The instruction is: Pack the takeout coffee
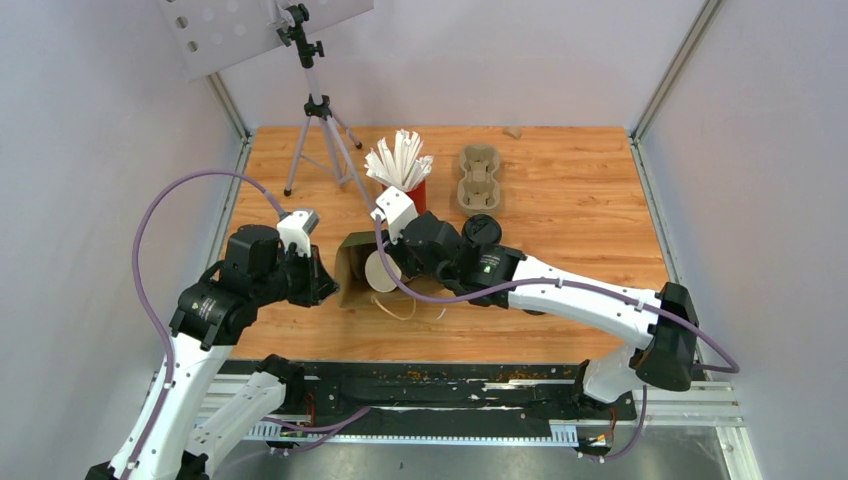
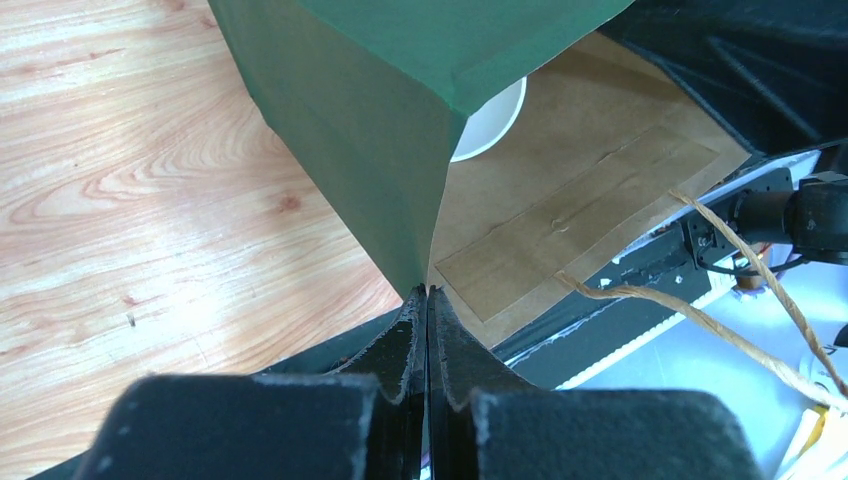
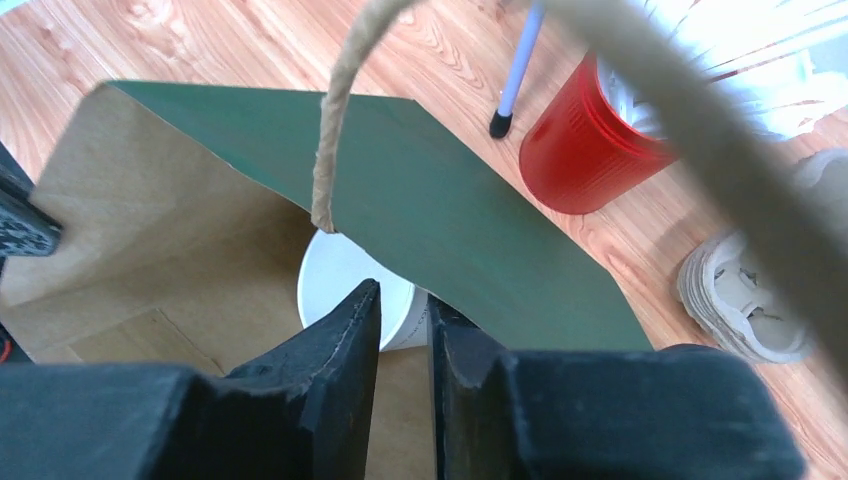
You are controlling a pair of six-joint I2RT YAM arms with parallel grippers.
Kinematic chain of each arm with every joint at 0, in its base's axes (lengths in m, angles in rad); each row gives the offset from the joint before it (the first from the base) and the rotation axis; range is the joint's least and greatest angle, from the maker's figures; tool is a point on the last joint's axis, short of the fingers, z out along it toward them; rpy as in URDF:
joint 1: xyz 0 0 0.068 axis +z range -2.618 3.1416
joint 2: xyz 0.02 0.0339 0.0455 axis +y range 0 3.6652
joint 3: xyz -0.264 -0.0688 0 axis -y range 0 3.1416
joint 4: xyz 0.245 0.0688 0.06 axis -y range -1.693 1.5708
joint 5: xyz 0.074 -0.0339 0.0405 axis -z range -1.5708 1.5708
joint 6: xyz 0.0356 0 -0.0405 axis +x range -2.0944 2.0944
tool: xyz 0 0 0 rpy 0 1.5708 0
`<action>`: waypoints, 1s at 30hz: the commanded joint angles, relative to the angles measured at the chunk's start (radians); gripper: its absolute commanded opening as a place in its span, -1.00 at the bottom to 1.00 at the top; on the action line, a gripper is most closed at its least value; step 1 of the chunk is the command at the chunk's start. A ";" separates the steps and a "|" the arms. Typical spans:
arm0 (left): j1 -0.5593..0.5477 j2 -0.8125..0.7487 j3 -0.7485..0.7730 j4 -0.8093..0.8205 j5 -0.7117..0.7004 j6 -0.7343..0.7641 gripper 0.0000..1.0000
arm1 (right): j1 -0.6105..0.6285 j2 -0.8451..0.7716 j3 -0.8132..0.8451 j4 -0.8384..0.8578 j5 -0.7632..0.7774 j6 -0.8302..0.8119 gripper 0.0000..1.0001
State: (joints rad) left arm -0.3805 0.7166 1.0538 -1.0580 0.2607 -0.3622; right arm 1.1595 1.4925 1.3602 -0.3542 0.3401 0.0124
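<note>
A paper bag (image 1: 350, 262), green outside and brown inside, stands upright with its mouth facing up. One white takeout coffee cup (image 1: 381, 272) lies inside it, its round white end (image 3: 340, 275) facing my right wrist camera and its lid hidden. My right gripper (image 3: 405, 295) is at the bag's mouth, jaws a narrow gap apart, well above that cup. My left gripper (image 2: 428, 290) is shut on the bag's near edge (image 2: 360, 120). A second takeout coffee cup (image 1: 481, 230) with a black lid stands behind the right wrist.
A red cup of white straws (image 1: 412, 192) stands just behind the bag, also in the right wrist view (image 3: 585, 150). A beige pulp tray (image 1: 478, 178) lies to its right. A tripod (image 1: 320, 120) stands at the back left. The bag's twine handles (image 3: 335, 120) hang across the right wrist view.
</note>
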 commanded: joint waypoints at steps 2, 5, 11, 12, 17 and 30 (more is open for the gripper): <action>-0.003 0.010 0.044 0.022 -0.003 -0.015 -1.00 | -0.004 0.003 -0.029 0.052 0.006 0.007 -0.36; -0.003 0.013 0.044 0.027 0.004 -0.022 -1.00 | 0.002 0.006 -0.044 0.053 0.031 0.040 -0.25; -0.003 0.009 0.037 0.032 0.004 -0.018 -1.00 | 0.011 0.066 -0.017 -0.004 0.127 0.110 -0.08; -0.003 0.011 0.036 0.032 0.006 -0.017 -1.00 | 0.011 0.080 -0.012 -0.014 0.142 0.117 -0.07; -0.003 0.012 0.040 0.033 0.011 -0.010 -1.00 | 0.014 0.114 -0.025 0.004 0.184 0.125 -0.07; -0.003 0.019 0.050 0.032 0.018 -0.007 -1.00 | 0.012 0.241 0.047 -0.029 0.232 0.132 -0.41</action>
State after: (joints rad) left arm -0.3805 0.7368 1.0691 -1.0538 0.2642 -0.3729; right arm 1.1683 1.7088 1.3544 -0.3786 0.5400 0.1307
